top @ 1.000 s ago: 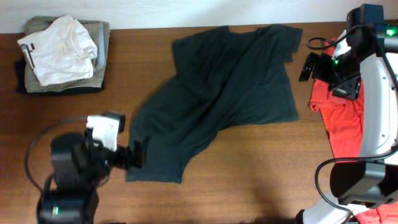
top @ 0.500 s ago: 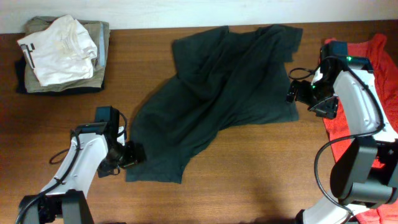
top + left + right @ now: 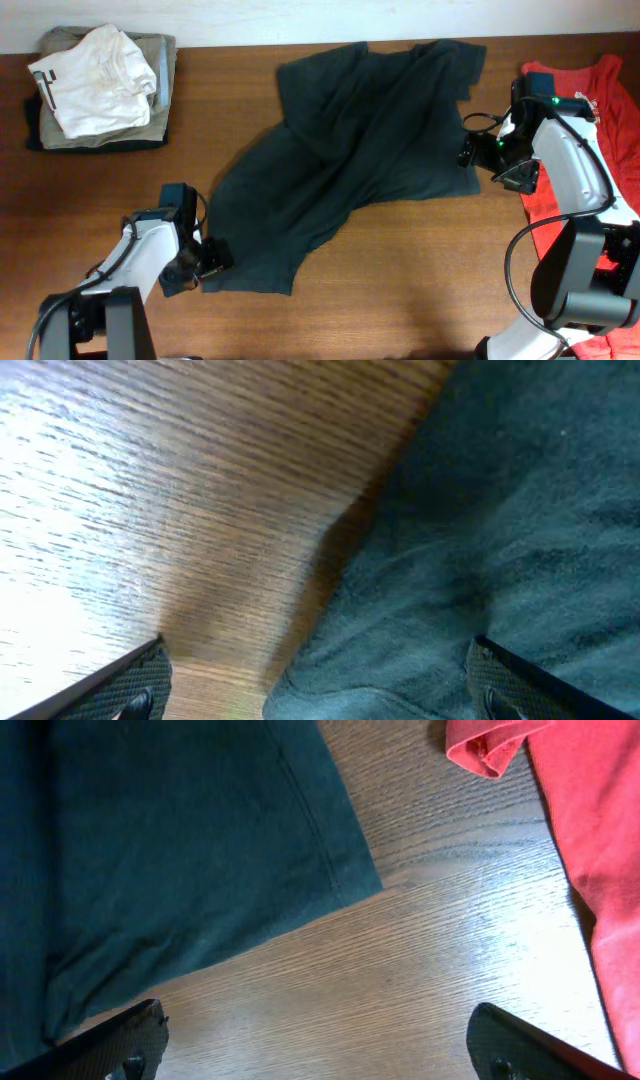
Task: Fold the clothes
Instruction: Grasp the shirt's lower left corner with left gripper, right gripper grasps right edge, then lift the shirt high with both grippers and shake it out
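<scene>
The dark greenish top [image 3: 350,160] lies spread and rumpled across the middle of the table, no letters showing. My left gripper [image 3: 213,258] is open and low at the top's lower left corner; in the left wrist view its fingers [image 3: 318,695] straddle the fabric's edge [image 3: 480,560]. My right gripper [image 3: 470,153] is open at the top's right edge. In the right wrist view its fingers [image 3: 320,1050] are over bare wood, with the top's corner [image 3: 180,850] just ahead of them.
A stack of folded white and khaki garments [image 3: 100,85] sits at the back left. A red garment [image 3: 560,190] lies at the right edge, also in the right wrist view [image 3: 580,840]. The wooden table [image 3: 420,280] shows bare at the front.
The left arm has dropped lower, with its gripper at the top's lower left corner. The right arm has dropped lower at the top's right edge.
</scene>
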Controlling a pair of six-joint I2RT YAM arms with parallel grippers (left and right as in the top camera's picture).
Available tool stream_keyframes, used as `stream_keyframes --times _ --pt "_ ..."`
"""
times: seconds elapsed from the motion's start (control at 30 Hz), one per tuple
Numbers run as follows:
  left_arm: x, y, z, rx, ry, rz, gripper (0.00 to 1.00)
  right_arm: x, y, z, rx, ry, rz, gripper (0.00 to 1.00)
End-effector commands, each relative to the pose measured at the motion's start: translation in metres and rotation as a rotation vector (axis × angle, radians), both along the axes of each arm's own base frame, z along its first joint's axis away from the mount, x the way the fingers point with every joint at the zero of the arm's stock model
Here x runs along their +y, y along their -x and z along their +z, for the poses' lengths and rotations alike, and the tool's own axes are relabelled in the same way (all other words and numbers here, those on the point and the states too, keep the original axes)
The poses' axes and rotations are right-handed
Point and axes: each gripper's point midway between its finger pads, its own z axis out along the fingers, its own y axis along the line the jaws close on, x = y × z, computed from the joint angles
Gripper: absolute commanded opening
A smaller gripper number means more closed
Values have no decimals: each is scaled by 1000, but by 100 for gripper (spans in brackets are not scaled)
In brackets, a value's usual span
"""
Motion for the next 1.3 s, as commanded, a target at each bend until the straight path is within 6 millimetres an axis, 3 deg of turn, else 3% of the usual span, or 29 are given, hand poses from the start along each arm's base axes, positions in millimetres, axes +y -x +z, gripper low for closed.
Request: stream_keyframes --times 0.0,0.1,0.13,0.2,0.27,0.3,0.37,0.4,0.43,0.57,0.77,0.83,0.97,1.03,1.1,1.2,1.27 --pt "1 7 -9 31 -2 16 91 -1 3 -1 10 -9 -29 99" --pt "1 7 -16 14 -5 15 68 -2 3 -1 13 -12 -68 99" --pt "1 7 -16 14 -5 15 50 -3 3 -1 14 -7 -69 99" --pt "1 7 -16 14 -5 14 36 -7 4 -1 16 5 -76 99" --pt "1 7 -16 14 -5 15 15 -28 9 -2 37 77 -178 99" --pt "1 7 -16 15 -5 15 12 -36 12 -3 43 82 -197 99" --pt "1 7 -16 13 -5 15 10 -43 10 -6 28 85 -208 100" --pt "1 7 -16 13 -5 15 7 -36 6 -11 9 51 -200 83" --pt "1 7 -16 13 -5 15 5 -29 4 -15 2 20 -191 77" --pt "1 7 -16 13 -5 15 2 -22 8 -50 -13 5 -190 73" --pt "1 6 -16 10 -3 16 2 -9 -5 -82 -21 -46 -165 71" --pt "1 6 -16 10 -3 16 2 -4 -4 -96 6 -50 -153 67" --pt "1 6 -16 10 -3 16 2 -5 -1 -114 48 -46 -154 51" --pt "1 6 -16 10 -3 16 2 -4 0 -116 54 -48 -155 22" --pt "1 6 -16 10 -2 16 1 -4 2 -116 62 -52 -192 4" --pt "-2 -4 5 14 16 17 1 -4 3 -102 65 -62 -229 4" --pt "-1 -29 41 -63 13 15 1 -8 -4 -63 26 -59 -232 4"
